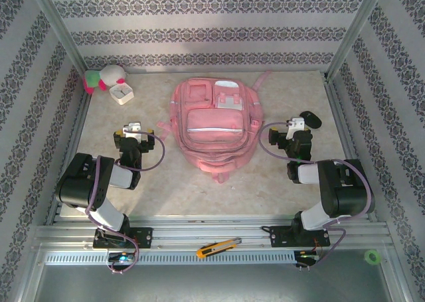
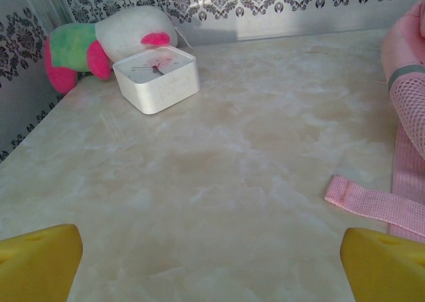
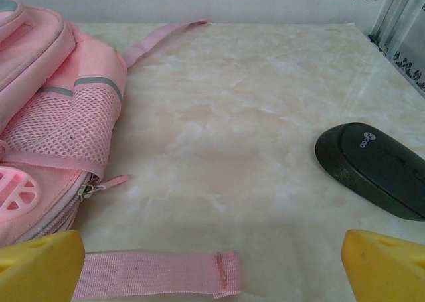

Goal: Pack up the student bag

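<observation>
The student bag (image 1: 214, 126), a big pink backpack, lies flat in the middle of the table with its front pockets facing up. My left gripper (image 1: 134, 128) hovers to its left, open, with nothing between its yellow fingertips (image 2: 40, 262). The bag's edge (image 2: 406, 96) and a loose pink strap (image 2: 372, 206) lie to the right of the left gripper (image 2: 212, 265). My right gripper (image 1: 297, 124) stands to the right of the bag, also open and empty. Ahead of the right gripper (image 3: 212, 265) is bare table, with the bag's mesh side (image 3: 53, 123) on the left and a strap end (image 3: 159, 273) just in front.
A pink, white and green plush toy (image 1: 103, 78) (image 2: 99, 46) and a white square clock (image 1: 122, 91) (image 2: 158, 79) sit in the far left corner. A black mouse (image 1: 311, 119) (image 3: 372, 169) lies close to the right gripper. A yellow utility knife (image 1: 218, 248) rests on the front rail.
</observation>
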Robot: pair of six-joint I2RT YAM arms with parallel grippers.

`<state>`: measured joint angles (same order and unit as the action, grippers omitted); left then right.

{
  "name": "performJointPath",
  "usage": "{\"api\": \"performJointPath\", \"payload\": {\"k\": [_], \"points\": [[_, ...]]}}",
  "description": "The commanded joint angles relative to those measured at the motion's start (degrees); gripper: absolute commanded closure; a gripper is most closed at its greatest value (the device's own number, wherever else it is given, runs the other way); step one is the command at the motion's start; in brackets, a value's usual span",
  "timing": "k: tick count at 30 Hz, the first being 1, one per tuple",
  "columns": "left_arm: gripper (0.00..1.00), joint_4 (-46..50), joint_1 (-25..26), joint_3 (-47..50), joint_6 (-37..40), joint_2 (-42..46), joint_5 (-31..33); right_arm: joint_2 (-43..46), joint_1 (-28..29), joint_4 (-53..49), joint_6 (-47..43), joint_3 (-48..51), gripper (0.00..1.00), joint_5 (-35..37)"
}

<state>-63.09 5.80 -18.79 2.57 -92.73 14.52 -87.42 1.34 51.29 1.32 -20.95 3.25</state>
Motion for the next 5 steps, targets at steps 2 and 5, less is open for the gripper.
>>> {"api": "performJointPath", "payload": {"k": [2,5], "points": [[0.01,4.1,-2.1,-1.6,-2.2,1.0,-2.2,0.1,-0.1,2.3,0.6,-0.7,0.02,0.6],[0.01,3.9,-2.0,-1.4,-2.0,1.1,-2.3,0.0,-0.1,2.3,0.6,-0.7,0.02,0.5]]}}
